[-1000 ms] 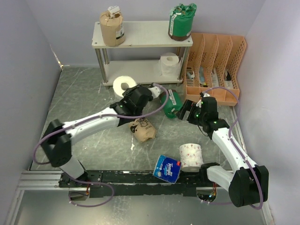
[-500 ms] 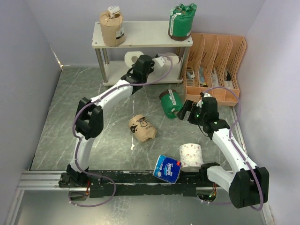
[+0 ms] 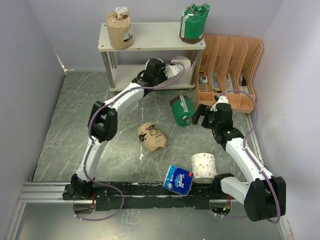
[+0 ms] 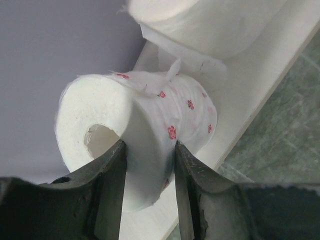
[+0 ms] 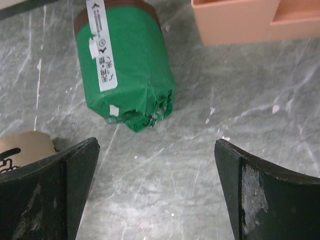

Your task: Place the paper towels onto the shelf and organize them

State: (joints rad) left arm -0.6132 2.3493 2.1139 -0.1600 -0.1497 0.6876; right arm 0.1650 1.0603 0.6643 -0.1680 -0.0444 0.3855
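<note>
Fully extended, left tool (image 4: 149, 150) seemingly clamps flowered roll (image 4: 167, 112).

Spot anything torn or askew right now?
The flower-print roll in the left gripper has a ragged, torn sheet edge sticking up. A green-wrapped roll lies on its side on the table.

We read this as a robotics lab test cell, not a home: the shelf (image 3: 150, 37) stands at the back of a grey marble-look tabletop (image 3: 75, 115), which is boxed in by plain pale-lilac walls (image 3: 25, 75) behind the shelf and to either side of it. Opposite the shelf, at the near edge, two white-and-black robot arms (image 3: 245, 155) are bolted to a bare metal rail (image 3: 45, 192) with purple cables (image 3: 254, 112) looping off them. Just right of the shelf sits an orange file organizer (image 3: 230, 65).
</note>
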